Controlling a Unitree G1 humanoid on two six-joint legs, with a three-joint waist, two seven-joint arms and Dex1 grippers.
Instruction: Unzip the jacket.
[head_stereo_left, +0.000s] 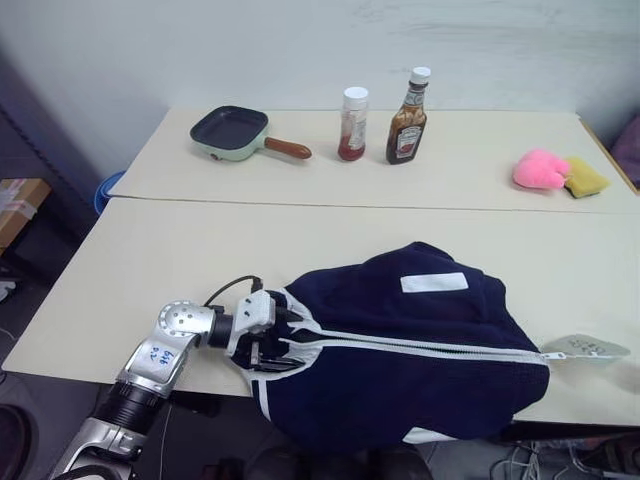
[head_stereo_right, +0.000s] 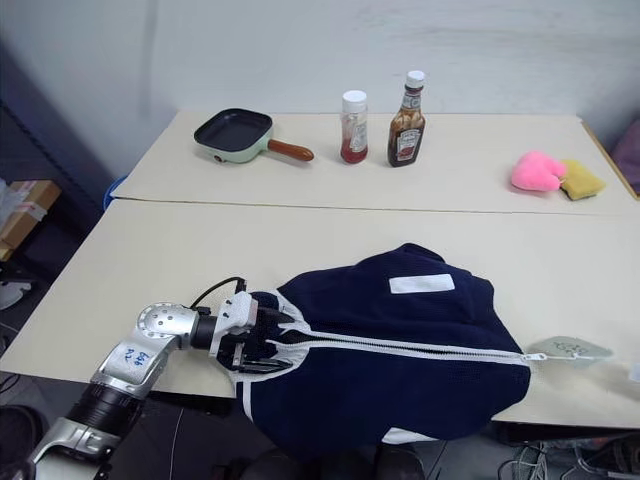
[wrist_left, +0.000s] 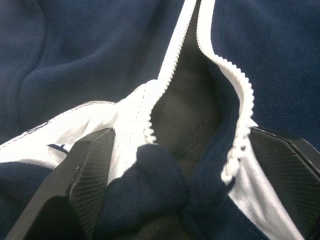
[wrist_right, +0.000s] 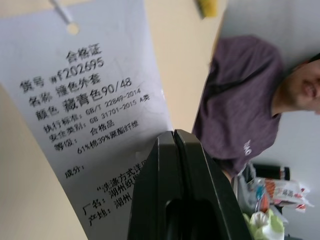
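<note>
Navy jacket (head_stereo_left: 400, 350) | left tool (head_stereo_left: 268, 345) spread at collar | right tool (wrist_right: 174, 145) clenched beside paper tag (wrist_right: 80, 110) | bottles (head_stereo_left: 407, 120) far

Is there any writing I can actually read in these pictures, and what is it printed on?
On the white paper tag, in the right wrist view:
"合格证"
"货号 #f202695"
"颜色 藏青色90/48"
"GB/T 22849-2014"
"GB 31701-2015 A类"
"等级: 合格品"
"61%棉39%聚酯纤维"
The tag's other lines are partly cut off by the shut right gripper or too blurred.
Blue handwriting on the left arm's forearm: too small.
Labels on the sauce bottle and the jar: too small.
</note>
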